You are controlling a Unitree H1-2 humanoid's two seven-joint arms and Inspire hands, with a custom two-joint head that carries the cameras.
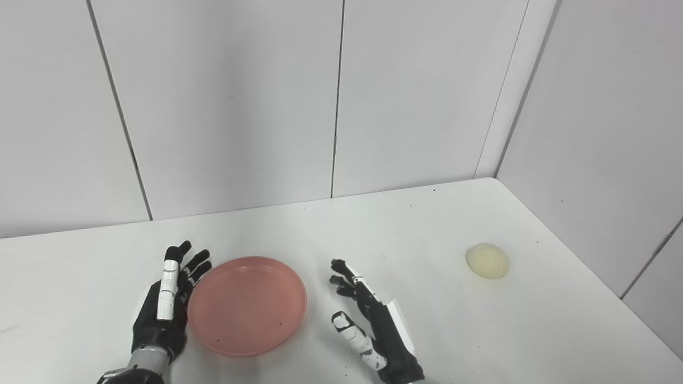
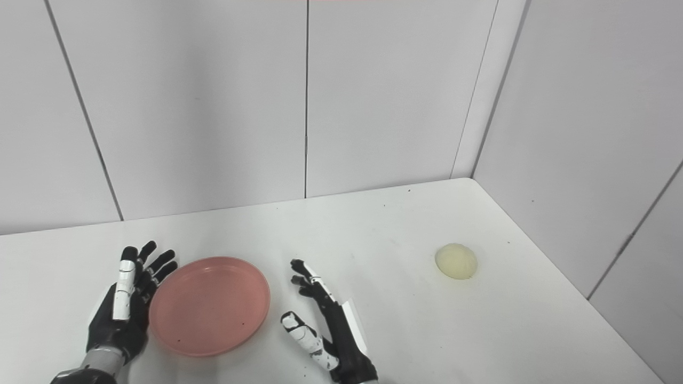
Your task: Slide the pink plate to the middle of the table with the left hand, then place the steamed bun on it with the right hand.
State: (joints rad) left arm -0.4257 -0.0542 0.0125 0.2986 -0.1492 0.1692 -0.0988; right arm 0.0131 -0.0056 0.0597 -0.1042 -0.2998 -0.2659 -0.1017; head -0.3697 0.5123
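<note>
Two hands low on a white table point(image 1: 427, 224), with a plate between them and a bun far off to the right. At far left, the left hand point(image 1: 163, 306): black with a white-backed thumb, fingers spread and extended, holding nothing, set edge-on just beside the left rim of the pink plate point(image 1: 247, 305), whether touching the rim or only next to it cannot be told. Next, the pink plate itself: round, shallow, lying flat, sitting left of the table's middle and close to the near edge, a few dark specks on its surface. Right of the plate, a short strip of bare tabletop, then the right hand point(image 1: 371, 322): palm turned toward the plate, fingers apart and pointing away from the robot, thumb out toward the plate, gripping nothing and clear of the rim. Farther right, open tabletop with scattered small dark flecks. Well apart from both hands, near the right-hand wall, the steamed bun point(image 1: 487, 261): pale yellow, domed, resting alone on the table. Behind everything, white wall panels point(image 1: 229, 106) with dark vertical seams, meeting in a corner at right.
</note>
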